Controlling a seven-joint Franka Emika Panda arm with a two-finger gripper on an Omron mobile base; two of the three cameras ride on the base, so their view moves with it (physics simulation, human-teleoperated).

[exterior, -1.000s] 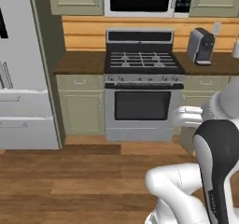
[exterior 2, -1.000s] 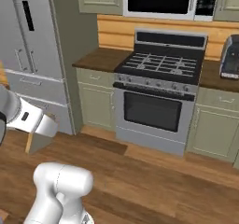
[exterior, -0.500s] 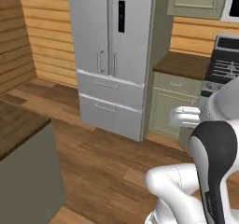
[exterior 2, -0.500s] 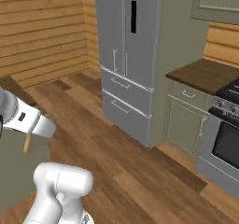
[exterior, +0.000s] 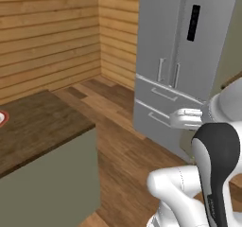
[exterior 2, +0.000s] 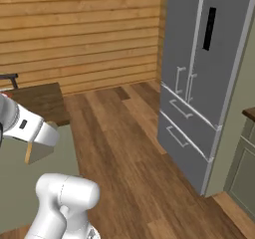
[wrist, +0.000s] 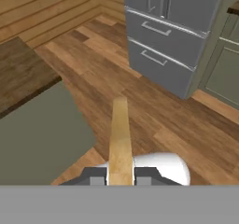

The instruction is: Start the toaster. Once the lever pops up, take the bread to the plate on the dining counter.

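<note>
Dining counter [exterior: 42, 122]: dark matt wood top. Fridge [exterior: 184, 56]: smooth brushed grey metal. Floor [exterior 2: 124, 148]: wood planks, slight sheen.

base swung leftward, dining counter [exterior: 42, 122] now nearer (plate [exterior: 2, 118] at edge)

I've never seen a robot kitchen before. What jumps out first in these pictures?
A thin tan bread slice, seen edge-on, is clamped between the robot's dark fingers, carried above the wooden floor. A tall grey fridge stands against the far wall. At the left, a dark wooden counter carries a red-rimmed plate at the picture's edge.
</note>
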